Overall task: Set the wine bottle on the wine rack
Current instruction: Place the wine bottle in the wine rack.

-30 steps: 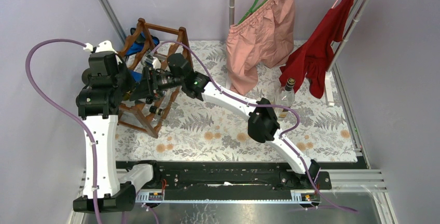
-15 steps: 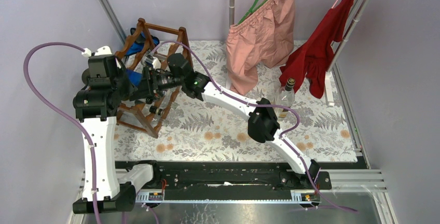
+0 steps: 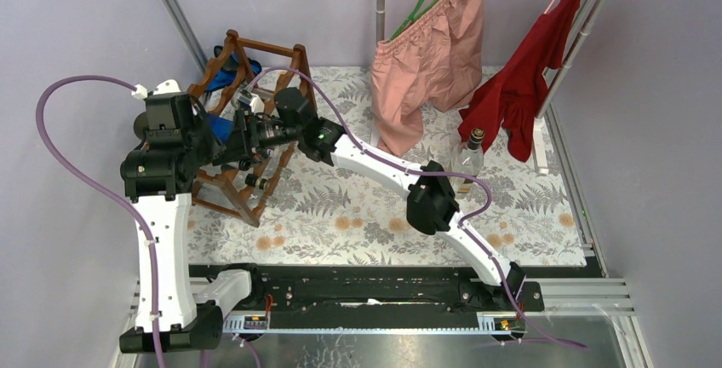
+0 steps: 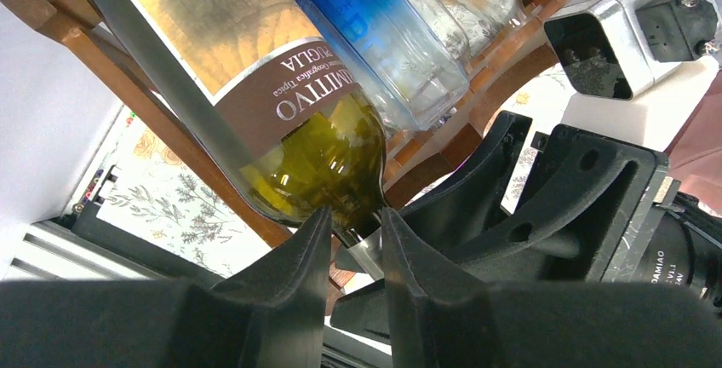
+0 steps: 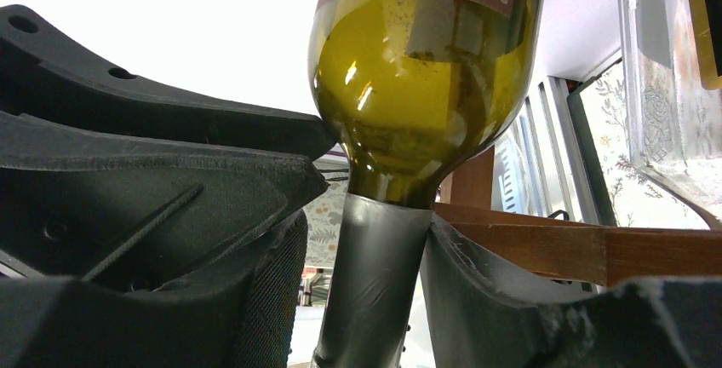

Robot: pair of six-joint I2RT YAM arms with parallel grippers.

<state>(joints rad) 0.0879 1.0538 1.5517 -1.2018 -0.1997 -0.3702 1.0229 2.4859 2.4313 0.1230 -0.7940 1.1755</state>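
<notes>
**Fern-print tabletop, bottle lying in the corner rack**

Lilac walls close in a table (image 3: 358,215) under a leafy cloth. The wine rack (image 3: 232,182) stands at its far left corner, with both arms reaching into it. The wine bottle (image 4: 323,155), olive green with a brown label (image 4: 289,87), lies in a cradle of the rack beside a blue bottle (image 4: 375,27). Its long axis runs across the rails, body back inside the frame and neck (image 5: 370,274) poking out toward the arms.

The right gripper (image 5: 375,300) is part open around that grey-foiled neck, a finger to each side just under the shoulder. The left gripper (image 4: 356,232) sits at the same spot with its fingers slightly parted. I cannot tell whether they touch the glass.
</notes>
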